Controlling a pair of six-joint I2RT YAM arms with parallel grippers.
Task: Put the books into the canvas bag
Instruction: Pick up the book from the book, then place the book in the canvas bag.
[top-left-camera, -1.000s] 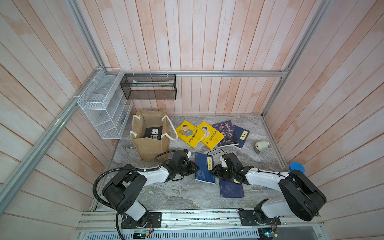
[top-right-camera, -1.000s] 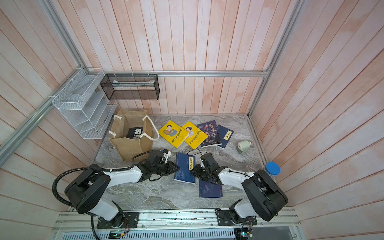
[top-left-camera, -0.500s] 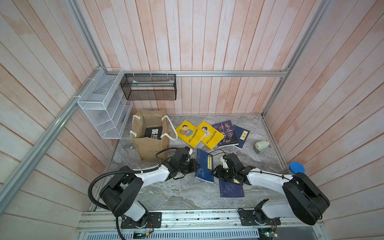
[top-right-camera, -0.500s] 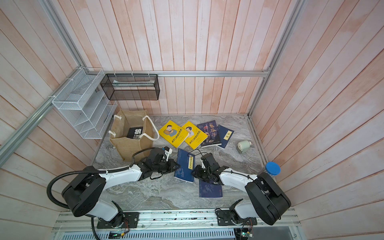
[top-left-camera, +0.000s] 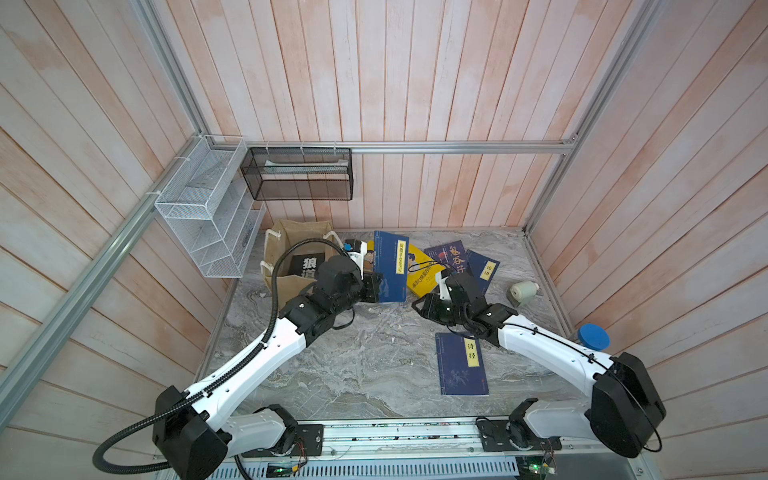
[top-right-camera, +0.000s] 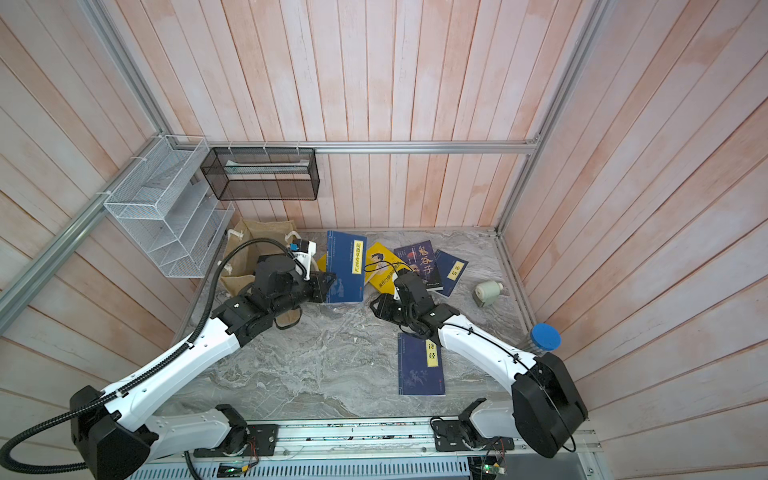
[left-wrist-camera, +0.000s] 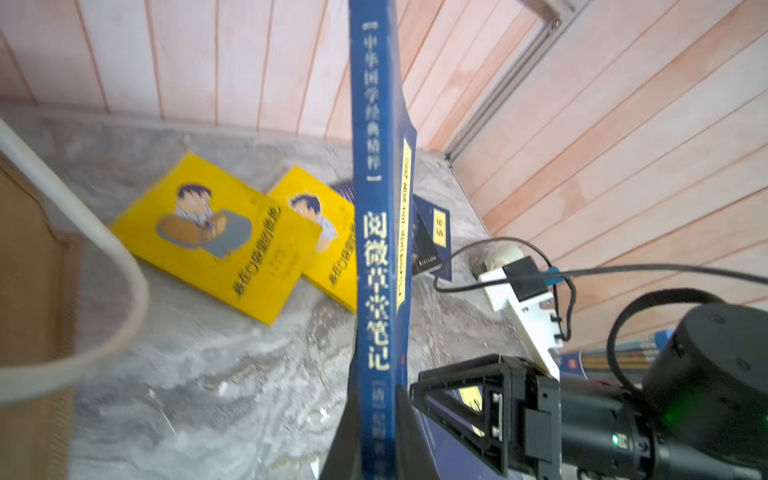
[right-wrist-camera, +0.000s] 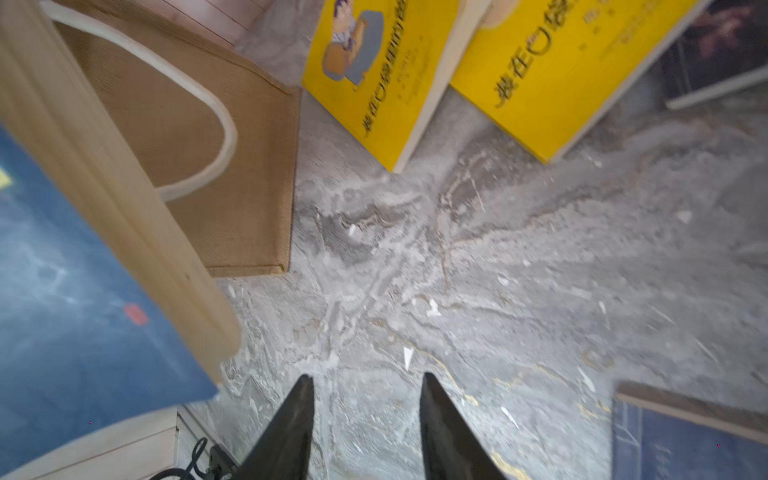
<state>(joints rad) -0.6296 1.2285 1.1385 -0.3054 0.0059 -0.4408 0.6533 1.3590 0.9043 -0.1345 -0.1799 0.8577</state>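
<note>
Nearest the arm bases, a flat blue book (top-left-camera: 462, 363) lies on the marble table (top-left-camera: 353, 365). Beyond it the right gripper (right-wrist-camera: 366, 376) hangs over bare table, jaws apart and empty. The left gripper (left-wrist-camera: 376, 411) is clamped on one end of an upright blue book (top-left-camera: 390, 266), near the bag (top-left-camera: 301, 232). Two yellow books (left-wrist-camera: 216, 237) lie behind, and a black book (top-left-camera: 308, 266) sits inside the bag.

The left gripper (left-wrist-camera: 377, 409) grips a navy book (left-wrist-camera: 376, 232) by its spine, upright; beyond it two yellow books (left-wrist-camera: 216, 237) lie flat, touching, near the back edge of the table (left-wrist-camera: 208, 374). The canvas bag (left-wrist-camera: 29, 270) stands beside them.
</note>
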